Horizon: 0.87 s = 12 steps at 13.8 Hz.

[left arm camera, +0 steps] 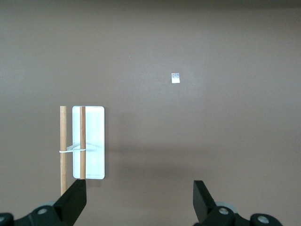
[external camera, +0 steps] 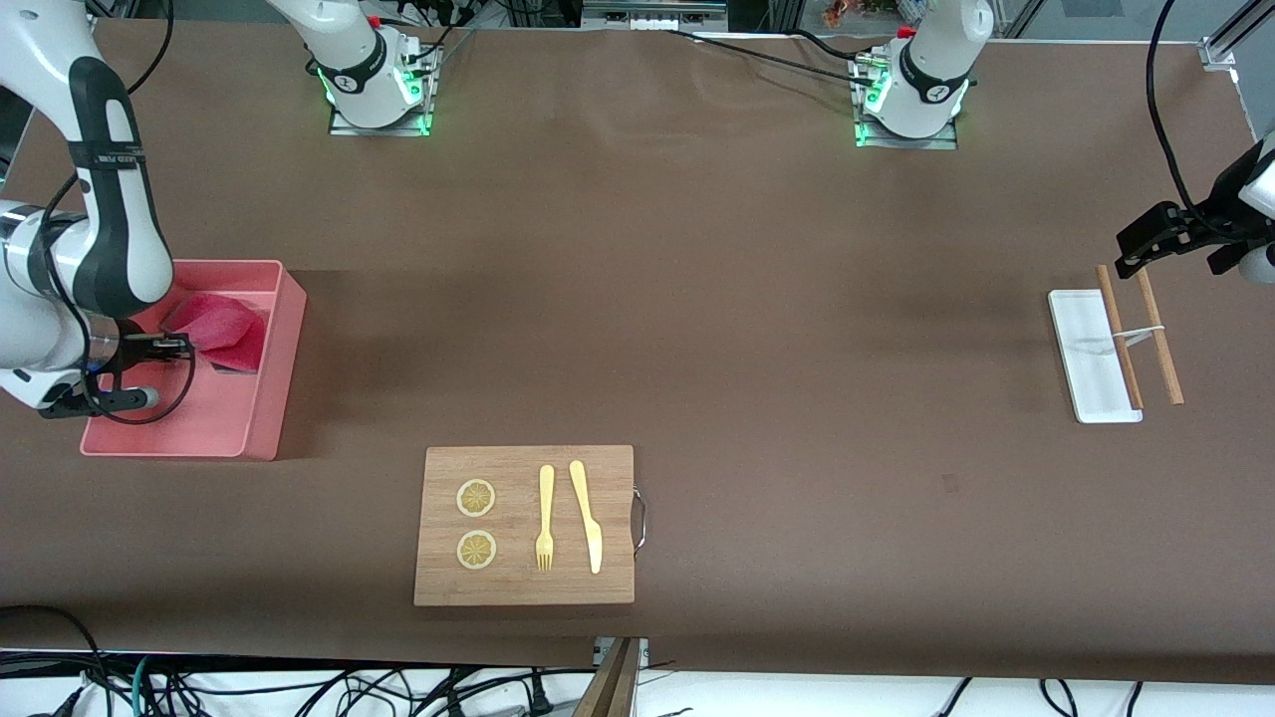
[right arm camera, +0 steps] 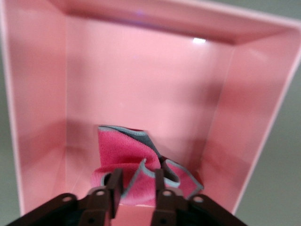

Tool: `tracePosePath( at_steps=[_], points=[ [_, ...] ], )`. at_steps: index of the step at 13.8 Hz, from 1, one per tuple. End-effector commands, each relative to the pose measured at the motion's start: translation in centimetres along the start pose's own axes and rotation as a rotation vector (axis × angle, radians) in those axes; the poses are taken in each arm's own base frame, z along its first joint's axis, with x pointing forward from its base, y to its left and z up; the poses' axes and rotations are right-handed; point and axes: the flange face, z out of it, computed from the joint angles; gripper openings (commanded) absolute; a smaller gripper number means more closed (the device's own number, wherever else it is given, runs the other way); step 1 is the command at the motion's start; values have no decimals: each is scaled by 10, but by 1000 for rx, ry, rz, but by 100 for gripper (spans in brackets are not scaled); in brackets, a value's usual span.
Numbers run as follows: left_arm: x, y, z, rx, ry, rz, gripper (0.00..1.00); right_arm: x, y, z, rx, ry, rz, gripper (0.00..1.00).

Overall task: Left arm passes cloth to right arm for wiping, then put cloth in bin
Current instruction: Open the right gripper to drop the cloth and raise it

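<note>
The magenta-red cloth (external camera: pixel 214 324) hangs crumpled over the salmon-pink bin (external camera: pixel 284 349) at the right arm's end of the table. My right gripper (external camera: pixel 187 345) is over the bin beside it. In the right wrist view the cloth (right arm camera: pixel 120 150) is at the opening fingers, just being let go. A fold with grey edging lies between the parted fingers of the right gripper (right arm camera: pixel 138 176), which is opening. My left gripper (external camera: pixel 1136 261) waits open and empty over the table at the left arm's end, by the white tray; its own view shows it too (left arm camera: pixel 139 188).
A wooden board (external camera: pixel 525 588) lies near the front edge with two lemon slices (external camera: pixel 476 498), a fork (external camera: pixel 545 518) and a knife (external camera: pixel 588 518). A flat white tray (external camera: pixel 1086 368) lies by a pair of joined wooden rods; both show in the left wrist view (left arm camera: pixel 94 141).
</note>
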Motion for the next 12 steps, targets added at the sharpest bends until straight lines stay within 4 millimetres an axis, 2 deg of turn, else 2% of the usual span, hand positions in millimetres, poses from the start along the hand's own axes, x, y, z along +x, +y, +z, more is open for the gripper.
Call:
tracePosePath(
  at_steps=[1,4,7,9,11,12],
  points=[
    [5,1,-6,-20,-2,14,100,-19,-18,-71,19,77,-15,100],
    [5,1,-6,-20,-3,14,100,-41,-40,-130,28,105,-47,100],
    [5,1,-7,-20,-2,14,100,-71,-40,-189,15,162,-49,100],
    [5,1,-7,-20,0,14,100,-82,-54,-204,23,142,-91,100],
    [5,1,-7,-20,-2,14,100,-83,-92,-229,8,172,-148,100],
    [5,1,-7,-20,0,14,100,-86,-98,-244,7,193,-154,100]
  ],
)
